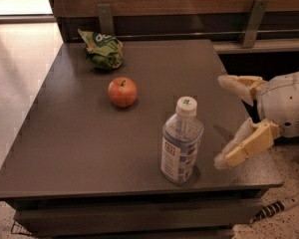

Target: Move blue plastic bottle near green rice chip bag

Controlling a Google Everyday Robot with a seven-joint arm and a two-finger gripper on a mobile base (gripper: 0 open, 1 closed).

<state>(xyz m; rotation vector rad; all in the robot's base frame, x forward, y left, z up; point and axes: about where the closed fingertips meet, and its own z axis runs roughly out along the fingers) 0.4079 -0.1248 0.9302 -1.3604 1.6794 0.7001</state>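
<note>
Blue plastic bottle (pixel 182 141) is standing free; the gripper (pixel 222 121) is hovering beside it, fingers apart, needing to grab it.

Fruit: round red-orange apple (pixel 122 91), set left of centre.
Surface: dark grey square table (pixel 65 148), by which it is borne.
Arm end: gripper (pixel 220 121), held spread over the right edge.

The gripper (pixel 223 122) hangs at the right side of the desk (pixel 79 143), its arm cut off by the frame edge. Label print on the blue plastic bottle (pixel 181 144) is illegible.
</note>
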